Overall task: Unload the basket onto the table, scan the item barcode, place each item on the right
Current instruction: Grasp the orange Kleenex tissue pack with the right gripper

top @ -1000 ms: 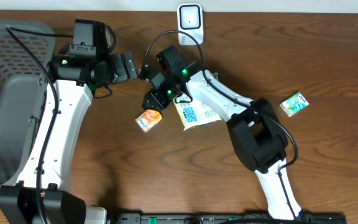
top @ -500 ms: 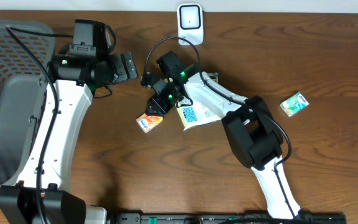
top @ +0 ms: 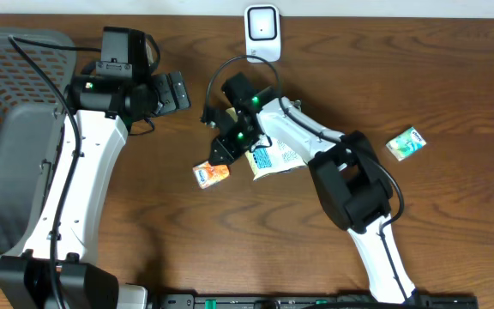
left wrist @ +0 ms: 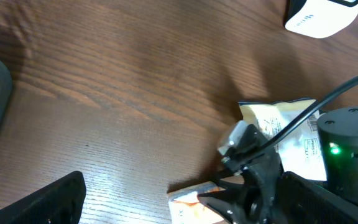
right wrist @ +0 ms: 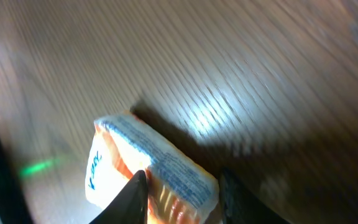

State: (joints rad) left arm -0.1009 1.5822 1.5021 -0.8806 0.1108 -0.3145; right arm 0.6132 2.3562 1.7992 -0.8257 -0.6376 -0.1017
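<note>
Likely light, crushable orange packet [top: 212, 174], mid-table just left of a pouch [top: 268, 160], sits between narrow jaws of right gripper [right wrist: 182, 198], hold unconfirmed, best pinched across its end; left gripper [top: 185, 90] gapes wide.

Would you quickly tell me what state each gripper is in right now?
Left gripper: open, holding nothing.
Right gripper: jaws on either side of the orange packet; whether they grip it cannot be told.
</note>
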